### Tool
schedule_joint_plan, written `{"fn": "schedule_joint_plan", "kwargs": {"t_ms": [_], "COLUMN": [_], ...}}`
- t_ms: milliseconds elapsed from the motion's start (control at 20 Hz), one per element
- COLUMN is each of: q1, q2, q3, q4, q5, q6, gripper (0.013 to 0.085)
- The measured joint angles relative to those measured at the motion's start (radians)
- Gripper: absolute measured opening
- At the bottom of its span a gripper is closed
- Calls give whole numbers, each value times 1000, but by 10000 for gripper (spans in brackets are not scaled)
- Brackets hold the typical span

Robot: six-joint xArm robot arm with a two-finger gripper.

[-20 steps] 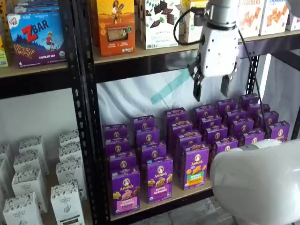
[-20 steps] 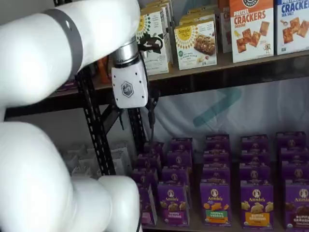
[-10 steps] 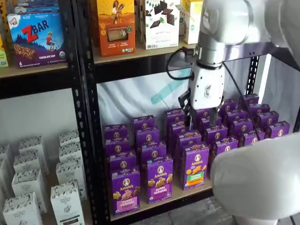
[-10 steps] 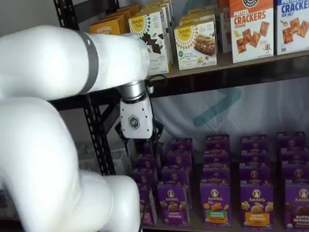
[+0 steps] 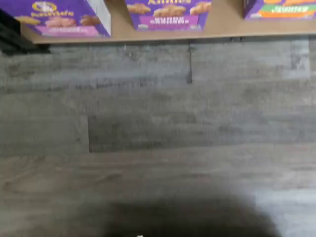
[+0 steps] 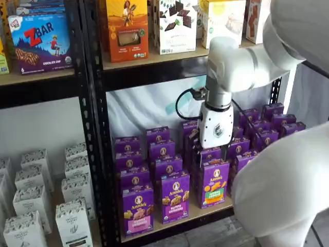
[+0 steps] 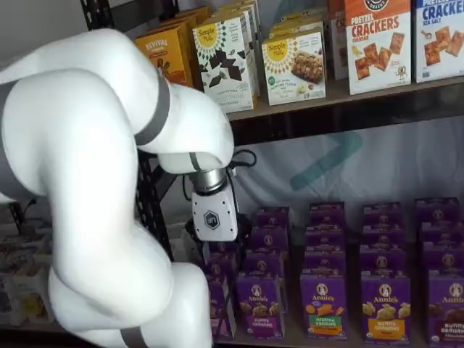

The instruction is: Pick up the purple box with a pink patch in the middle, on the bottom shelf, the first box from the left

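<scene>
Progress: early. The purple box (image 6: 138, 209) stands untouched at the front of the bottom shelf (image 6: 180, 221), at the left end of the front row, close beside the black upright (image 6: 97, 154). Nothing is held.

The gripper (image 6: 216, 154) hangs in front of the shelf, above the front row and a little to the right of the target, nearer the second carton from the left. In both shelf views its white body is plain, but the black fingers are largely lost against the dark cartons; no gap can be made out by eye. With no box between them, I judge them spread wide.

Remaining: shift toward the left end of the row, descend to the box, close on it, lift it clear.

Orientation of the box: upright, long axis vertical, printed face turned outward toward the aisle. The pink band lies across the lower part of that face. In the wrist view the box (image 5: 59, 17) shows only its lower front at the shelf's edge, above grey plank floor (image 5: 158, 138). Neighbours stand close beside and behind it, so I judge clearance for the fingers to be tight.
</scene>
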Motion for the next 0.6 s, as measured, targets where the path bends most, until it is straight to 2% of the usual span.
{"fn": "schedule_joint_plan", "kwargs": {"t_ms": [100, 250, 450, 600], "q1": [6, 27, 46, 57], "q2": [55, 163, 311, 421], "q3": [15, 13, -20, -51], "q4": [20, -8, -34, -23], "q5": [-91, -200, -289, -357], "q6": [-11, 28, 65, 66], "gripper": [850, 850, 850, 850]}}
